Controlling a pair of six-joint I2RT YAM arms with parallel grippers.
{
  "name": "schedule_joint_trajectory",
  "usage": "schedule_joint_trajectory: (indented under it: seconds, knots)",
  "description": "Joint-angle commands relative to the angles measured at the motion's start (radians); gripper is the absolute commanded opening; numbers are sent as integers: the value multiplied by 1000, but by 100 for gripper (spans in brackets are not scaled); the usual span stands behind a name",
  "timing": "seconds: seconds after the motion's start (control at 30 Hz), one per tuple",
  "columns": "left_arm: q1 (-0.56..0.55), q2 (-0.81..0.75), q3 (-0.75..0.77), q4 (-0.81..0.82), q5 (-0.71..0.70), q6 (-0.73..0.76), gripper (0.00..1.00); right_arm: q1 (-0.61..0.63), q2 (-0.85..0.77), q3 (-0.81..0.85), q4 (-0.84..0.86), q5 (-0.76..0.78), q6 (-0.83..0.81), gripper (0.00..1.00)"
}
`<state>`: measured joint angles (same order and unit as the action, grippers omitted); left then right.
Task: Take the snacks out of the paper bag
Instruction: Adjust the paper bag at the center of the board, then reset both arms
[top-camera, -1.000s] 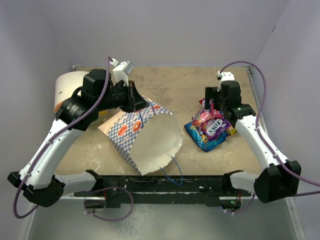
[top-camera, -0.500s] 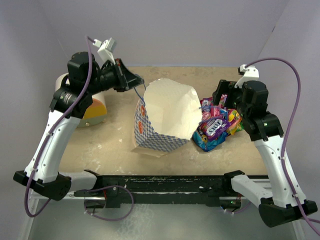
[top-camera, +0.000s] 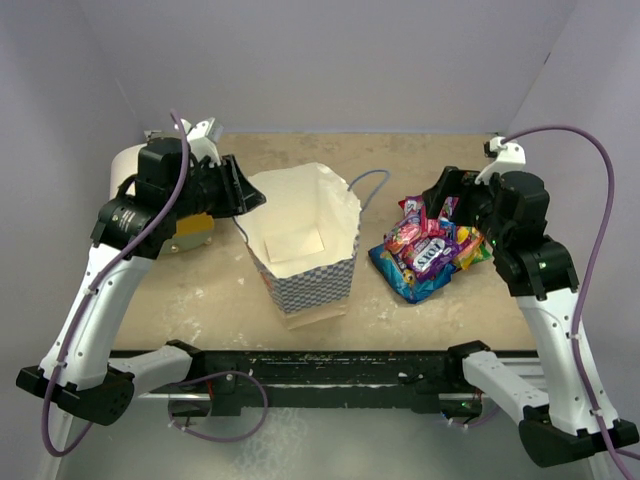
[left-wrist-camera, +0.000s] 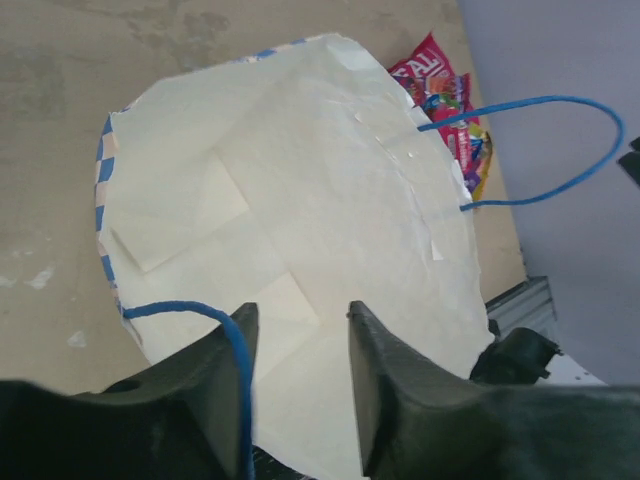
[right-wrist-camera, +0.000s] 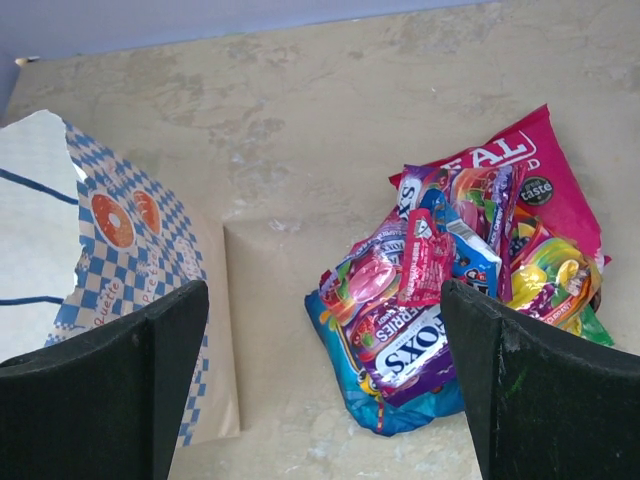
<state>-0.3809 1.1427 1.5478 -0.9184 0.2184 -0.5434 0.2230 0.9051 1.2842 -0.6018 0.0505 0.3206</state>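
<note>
beige tabletop (top-camera: 430, 165) now carries the paper bag (top-camera: 312, 285) upright at its middle; a second ago it lay tipped over. left gripper (left-wrist-camera: 300, 318) has half parted beside the blue cord (left-wrist-camera: 238, 390). the bag's cream inside looks bare, the snacks (top-camera: 425, 255) heaped just right of it under the wide-spread right gripper (right-wrist-camera: 325, 300); emptying seems done

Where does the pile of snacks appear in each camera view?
Top external: snacks right of centre.
Left wrist: snacks at upper right, partly hidden behind the paper bag.
Right wrist: snacks right of centre.
Shared landmark: the paper bag, beside them.
</note>
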Motion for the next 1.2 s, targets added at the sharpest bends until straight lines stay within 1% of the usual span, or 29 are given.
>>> schedule_joint_trajectory:
  seconds: [0.0,0.07,0.1,0.17,0.2,0.3,0.4,0.5,0.67,0.77,0.87,0.97,1.03,1.1,1.17]
  knots:
    - [5,-17,85,-35,-95,85,60,-2,-32,58,-10,-33,45,100]
    - [4,-18,97,-59,-109,87,64,-2,-35,64,-25,-35,53,100]
    - [4,-23,101,-68,-116,85,69,-2,-37,66,-34,-35,57,100]
    - [5,-37,97,-85,-126,76,94,-2,-39,71,-56,-36,65,100]
    - [5,-48,92,-93,-133,70,100,-2,-42,73,-65,-39,68,100]
    - [5,-83,60,-128,-180,41,99,-2,-53,70,-85,-44,75,100]
    - [4,-117,30,-198,-249,9,99,-2,-62,65,-104,-43,81,99]
    - [5,-149,26,-249,-297,8,99,-2,-62,57,-125,-40,84,100]
    - [4,-180,33,-340,-421,-25,99,-3,-59,52,-159,-37,85,99]
    - [5,-187,63,-394,-488,-49,99,-2,-63,59,-159,-37,83,99]
    - [4,-181,169,-414,-521,-29,99,-2,-55,94,-168,-39,83,100]
    - [4,-193,284,-329,-492,37,99,-2,-49,141,-166,-53,78,100]
    - [4,-205,353,-230,-417,96,99,-2,-39,188,-170,-61,78,99]
    - [5,-213,400,-118,-371,136,99,-3,-28,245,-178,-71,77,100]
    - [5,-218,436,-44,-353,161,99,-2,-20,313,-182,-75,78,99]
